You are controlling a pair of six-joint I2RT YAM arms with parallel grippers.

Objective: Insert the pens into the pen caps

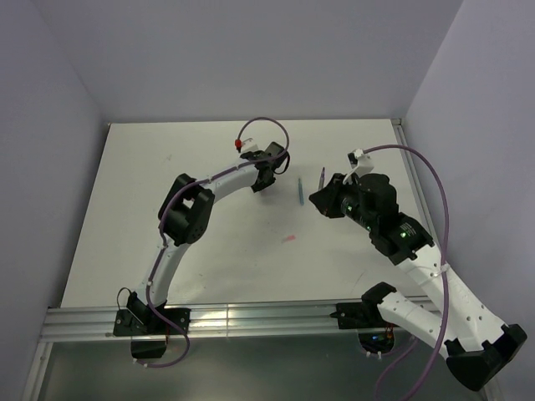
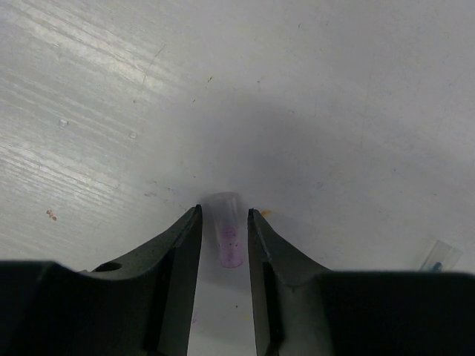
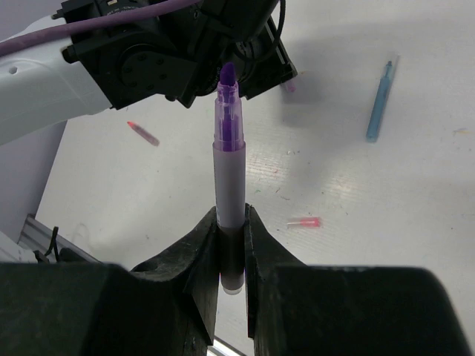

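Note:
A pale, purple-stained pen cap point(image 2: 228, 237) lies on the table between the fingers of my left gripper point(image 2: 224, 211). Its jaws stand narrowly open, with a thin gap on each side of the cap. My right gripper point(image 3: 231, 215) is shut on the lower end of a grey pen point(image 3: 230, 156), whose purple tip points up toward the left wrist. In the top view this pen point(image 1: 322, 177) sticks out of the right gripper point(image 1: 322, 198), just right of the left gripper point(image 1: 266, 180). A blue pen point(image 1: 299, 190) lies between the two grippers. A red pen point(image 3: 142, 133) and a pinkish-red cap point(image 3: 306, 222) lie loose on the table.
The white table point(image 1: 167, 192) is walled in on three sides. An aluminium rail point(image 1: 251, 317) runs along its near edge. The left arm's purple cable point(image 1: 267, 124) loops above its wrist. Small stains mark the table surface.

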